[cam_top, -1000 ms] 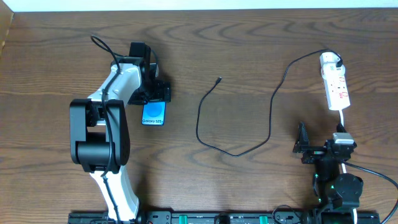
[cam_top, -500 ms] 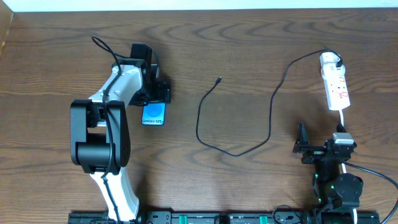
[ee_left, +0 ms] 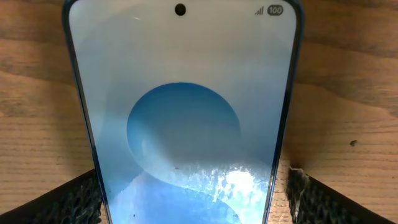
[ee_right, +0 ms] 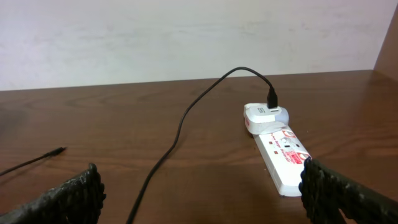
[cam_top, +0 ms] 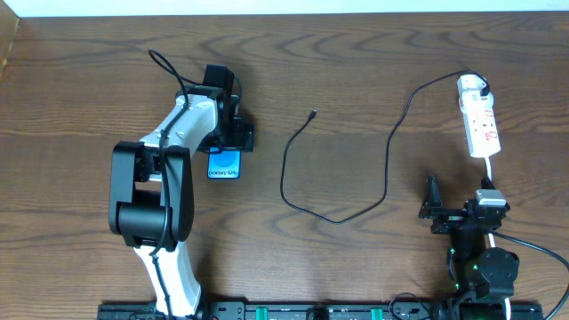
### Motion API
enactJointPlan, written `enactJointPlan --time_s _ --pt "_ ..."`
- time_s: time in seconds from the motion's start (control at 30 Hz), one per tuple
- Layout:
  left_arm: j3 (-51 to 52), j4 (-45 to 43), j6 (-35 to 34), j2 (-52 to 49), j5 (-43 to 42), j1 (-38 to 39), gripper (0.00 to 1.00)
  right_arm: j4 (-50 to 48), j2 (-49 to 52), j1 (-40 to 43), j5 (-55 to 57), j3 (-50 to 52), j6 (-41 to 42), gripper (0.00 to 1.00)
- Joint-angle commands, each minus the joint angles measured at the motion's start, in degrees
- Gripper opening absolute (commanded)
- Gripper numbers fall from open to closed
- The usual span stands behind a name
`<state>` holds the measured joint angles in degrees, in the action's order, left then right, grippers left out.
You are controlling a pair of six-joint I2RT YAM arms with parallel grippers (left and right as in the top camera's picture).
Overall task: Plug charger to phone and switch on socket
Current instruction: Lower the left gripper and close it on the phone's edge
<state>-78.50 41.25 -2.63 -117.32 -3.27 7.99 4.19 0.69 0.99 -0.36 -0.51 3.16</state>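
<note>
Phone (ee_left: 186,112) sits loose between the left gripper's fingers, presumably to be steadied for the charger (cam_top: 283,182), while the right gripper (ee_right: 200,171) hangs agape.

Wooden table (cam_top: 356,80): phone (cam_top: 224,165), charger (cam_top: 333,220), socket (cam_top: 480,124).

The left arm (cam_top: 182,129) has white links, black joints and 1 black cable (cam_top: 164,67); the right pincer (ee_right: 199,186) has 2 black, mesh-textured fingers (ee_right: 68,199).
</note>
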Motion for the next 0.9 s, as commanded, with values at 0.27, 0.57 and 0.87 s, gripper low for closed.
enactJointPlan --time_s 0.27,0.57,0.87 --pt "2.16 -0.24 -4.37 -2.32 4.37 0.11 0.98 0.11 -0.35 -0.72 0.42 0.20 -0.28 0.99" --pt "2.16 -0.87 -5.18 -2.32 4.37 0.13 0.95 0.11 -0.35 -0.72 0.42 0.20 -0.28 0.99" --pt "2.16 -0.87 -5.16 -2.32 4.37 0.13 0.79 0.11 -0.35 -0.72 0.42 0.20 -0.26 0.99"
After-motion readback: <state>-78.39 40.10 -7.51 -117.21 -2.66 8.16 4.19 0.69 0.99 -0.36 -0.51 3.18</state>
